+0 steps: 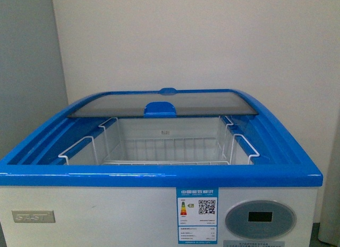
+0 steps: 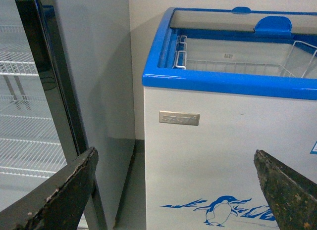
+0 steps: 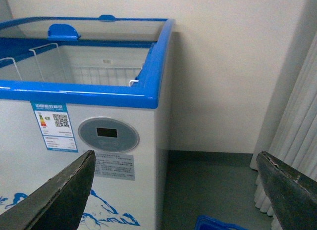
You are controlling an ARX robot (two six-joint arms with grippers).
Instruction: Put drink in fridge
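Nowhere in the three views can the drink be found, so its bearing from either arm cannot be judged. Both the left gripper (image 2: 176, 190) and the right gripper (image 3: 178, 190) are spread wide and empty, held low before the fridge (image 1: 159, 175), whose lid (image 1: 164, 104) is slid back over the wire basket (image 1: 159, 151).

Fridge (image 1: 159, 175) rim glossy blue plastic; lid (image 1: 164, 103) smooth glass; basket (image 1: 159, 151) white wire.
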